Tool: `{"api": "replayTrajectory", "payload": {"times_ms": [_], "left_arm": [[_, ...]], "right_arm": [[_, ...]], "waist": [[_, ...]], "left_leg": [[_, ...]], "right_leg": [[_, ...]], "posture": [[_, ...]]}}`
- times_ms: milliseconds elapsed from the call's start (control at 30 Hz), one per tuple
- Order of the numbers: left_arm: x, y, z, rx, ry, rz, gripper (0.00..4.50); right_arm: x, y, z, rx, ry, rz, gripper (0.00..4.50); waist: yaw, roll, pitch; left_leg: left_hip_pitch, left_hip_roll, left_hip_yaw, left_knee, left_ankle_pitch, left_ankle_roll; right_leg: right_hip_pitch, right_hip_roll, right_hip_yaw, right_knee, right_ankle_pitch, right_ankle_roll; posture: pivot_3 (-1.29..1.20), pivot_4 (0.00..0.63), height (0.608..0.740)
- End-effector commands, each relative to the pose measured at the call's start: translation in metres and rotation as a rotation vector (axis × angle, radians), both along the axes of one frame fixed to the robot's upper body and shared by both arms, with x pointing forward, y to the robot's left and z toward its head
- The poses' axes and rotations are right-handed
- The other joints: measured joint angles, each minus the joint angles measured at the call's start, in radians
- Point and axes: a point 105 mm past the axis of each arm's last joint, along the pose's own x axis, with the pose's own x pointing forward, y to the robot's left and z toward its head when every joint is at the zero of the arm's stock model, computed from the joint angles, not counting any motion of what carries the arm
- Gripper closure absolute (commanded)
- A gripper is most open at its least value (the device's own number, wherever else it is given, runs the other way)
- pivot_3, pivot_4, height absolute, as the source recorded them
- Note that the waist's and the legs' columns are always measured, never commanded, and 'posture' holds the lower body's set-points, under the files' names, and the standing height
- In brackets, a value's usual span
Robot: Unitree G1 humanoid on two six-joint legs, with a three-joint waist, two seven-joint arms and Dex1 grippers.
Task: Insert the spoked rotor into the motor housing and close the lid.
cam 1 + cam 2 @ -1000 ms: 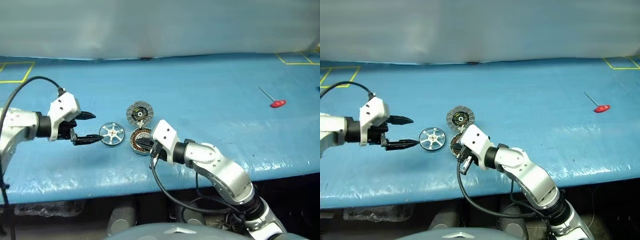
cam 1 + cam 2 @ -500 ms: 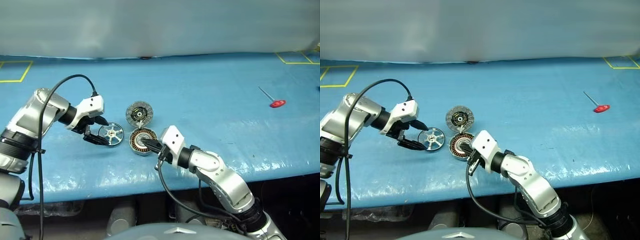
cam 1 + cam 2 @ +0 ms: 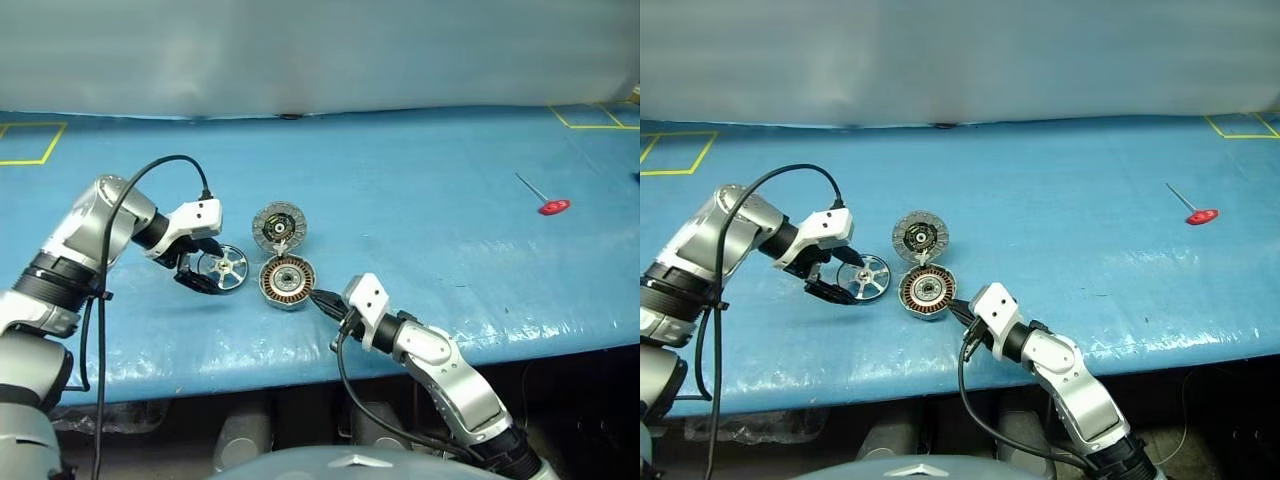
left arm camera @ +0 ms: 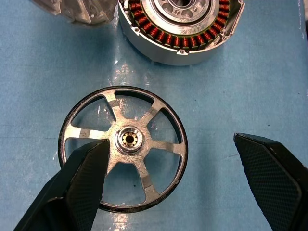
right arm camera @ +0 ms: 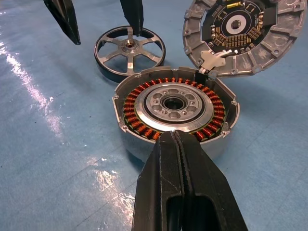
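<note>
The left gripper (image 3: 206,267) is spread wide over the spoked rotor (image 3: 222,268), one finger above the hub side, the other clear of the rim; bare blue table (image 3: 420,190) is left between. Just beyond the rotor's rim stands the motor housing (image 3: 287,283), with the lid (image 3: 279,227) tilted against its far edge. The right gripper (image 3: 322,299) is fully closed, its tips at the housing's near wall.

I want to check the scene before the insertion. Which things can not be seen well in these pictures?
- spoked rotor: part of rim hidden by left gripper finger, left wrist view.
- motor housing: cut by the edge there.
- lid: cut by the edge, right wrist view.
- red-handled tool: too small.
</note>
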Motion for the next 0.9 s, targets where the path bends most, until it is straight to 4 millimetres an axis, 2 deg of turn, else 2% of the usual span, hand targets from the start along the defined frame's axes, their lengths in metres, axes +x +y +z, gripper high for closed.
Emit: {"api": "replayTrajectory", "payload": {"times_ms": [33, 233, 600, 900], "left_arm": [[0.004, -0.001, 0.008, 0.035, -0.025, -0.030, 0.00], [0.008, 0.002, 0.006, 0.100, -0.019, -0.046, 0.00], [0.020, -0.004, 0.001, 0.127, -0.027, -0.026, 0.00], [0.027, -0.001, -0.002, 0.141, -0.027, 0.021, 0.00]], "right_arm": [[0.002, 0.002, 0.014, 0.037, -0.051, 0.002, 4.48], [0.002, 0.004, 0.014, 0.037, -0.052, 0.008, 4.48], [-0.001, 0.006, 0.007, 0.009, -0.038, 0.009, 4.48], [-0.003, 0.008, 0.005, 0.001, -0.032, 0.015, 4.48]], "waist": [[0.000, 0.000, 0.000], [0.000, 0.000, 0.000], [0.001, 0.000, 0.000], [-0.001, 0.000, 0.000]], "left_leg": [[0.000, 0.000, 0.000, 0.000, 0.000, 0.000], [0.000, 0.000, 0.000, 0.002, 0.000, 0.001], [0.000, 0.000, 0.000, 0.005, -0.001, 0.001], [0.000, 0.000, 0.000, 0.006, -0.001, 0.001]], "right_leg": [[0.000, 0.000, 0.000, 0.000, 0.000, 0.000], [0.000, 0.000, 0.000, 0.001, 0.001, 0.000], [0.001, 0.000, 0.001, 0.002, 0.001, 0.001], [0.000, 0.000, 0.001, 0.004, 0.001, 0.001]], "posture": [[0.00, 0.150, 0.740], [0.00, 0.150, 0.740], [0.00, 0.150, 0.740], [0.00, 0.150, 0.740]]}}
